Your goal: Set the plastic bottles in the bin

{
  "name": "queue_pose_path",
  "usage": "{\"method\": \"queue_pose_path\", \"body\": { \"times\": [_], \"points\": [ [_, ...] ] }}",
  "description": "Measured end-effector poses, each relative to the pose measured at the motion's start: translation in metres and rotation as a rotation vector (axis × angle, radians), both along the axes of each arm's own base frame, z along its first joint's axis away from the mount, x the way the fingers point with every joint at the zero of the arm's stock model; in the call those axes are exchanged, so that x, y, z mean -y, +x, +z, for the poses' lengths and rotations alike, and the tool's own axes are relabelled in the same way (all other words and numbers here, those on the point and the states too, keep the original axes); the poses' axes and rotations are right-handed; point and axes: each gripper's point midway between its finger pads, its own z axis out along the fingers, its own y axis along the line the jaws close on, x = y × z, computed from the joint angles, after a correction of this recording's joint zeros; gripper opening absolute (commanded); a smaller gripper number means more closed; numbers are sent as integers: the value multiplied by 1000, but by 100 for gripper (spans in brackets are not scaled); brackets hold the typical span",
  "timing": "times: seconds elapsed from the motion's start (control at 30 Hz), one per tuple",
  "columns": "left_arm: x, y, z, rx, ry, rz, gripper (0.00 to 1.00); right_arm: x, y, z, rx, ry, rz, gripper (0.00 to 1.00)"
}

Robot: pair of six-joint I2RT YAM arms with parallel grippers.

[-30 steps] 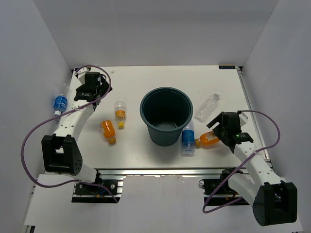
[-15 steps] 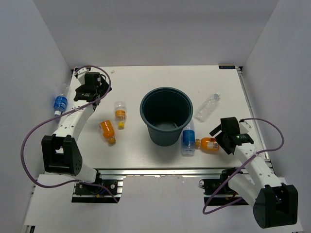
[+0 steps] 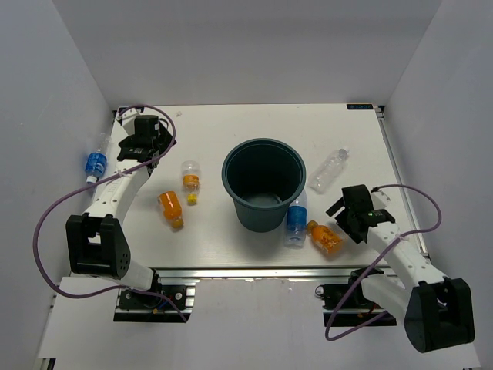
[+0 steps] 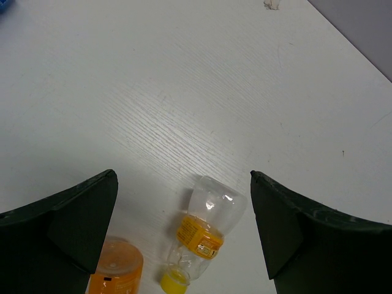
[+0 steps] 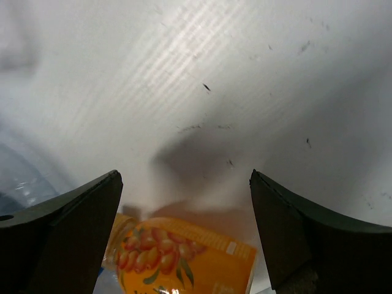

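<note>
The dark blue-grey bin stands mid-table. My right gripper is open, just right of an orange-filled bottle lying on the table; the right wrist view shows that bottle low between the fingers. A clear blue-label bottle lies against the bin's front. A plain clear bottle lies right of the bin. My left gripper is open at the far left; its wrist view shows a clear orange-label bottle and an orange-filled bottle. Both show in the top view, the orange-label one and the orange one. Another blue-label bottle lies at the left edge.
White walls close in the table on the left, back and right. An aluminium rail runs along the front edge. Purple cables loop beside both arms.
My right gripper has moved down toward the front edge. The orange-filled bottle by it has shifted down and turned, its cap still pointing toward the blue-label bottle. The left arm has barely moved.
</note>
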Motion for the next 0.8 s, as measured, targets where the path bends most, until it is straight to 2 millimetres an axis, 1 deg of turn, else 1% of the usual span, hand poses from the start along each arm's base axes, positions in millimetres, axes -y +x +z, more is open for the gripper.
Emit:
{"method": "queue_pose_path", "body": {
  "times": [0.07, 0.13, 0.23, 0.33, 0.4, 0.5, 0.6, 0.73, 0.8],
  "points": [
    [0, 0, 0, 0, 0, 0, 98, 2, 8, 14, 52, -22, 36, 89],
    [0, 0, 0, 0, 0, 0, 98, -1, 18, 31, 133, -39, 111, 89],
    [0, 0, 0, -1, 0, -1, 98, -15, 27, 53, 235, -30, 265, 89],
    [1, 0, 0, 0, -4, -7, 98, -35, 24, 63, 275, 4, 447, 89],
    [2, 0, -1, -1, -7, -11, 98, -48, 17, 64, 267, 28, 563, 89],
    [3, 0, -1, -2, -10, -17, 98, -57, 4, 58, 218, 27, 670, 89],
    [4, 1, -1, -2, -12, -22, 98, -63, -12, 51, 165, 32, 741, 89],
    [6, 1, -2, -5, -16, -30, 98, -78, -28, 45, 123, 65, 820, 89],
    [6, 1, -3, -9, -15, -32, 98, -85, -35, 38, 92, 75, 850, 89]
  ]
}}
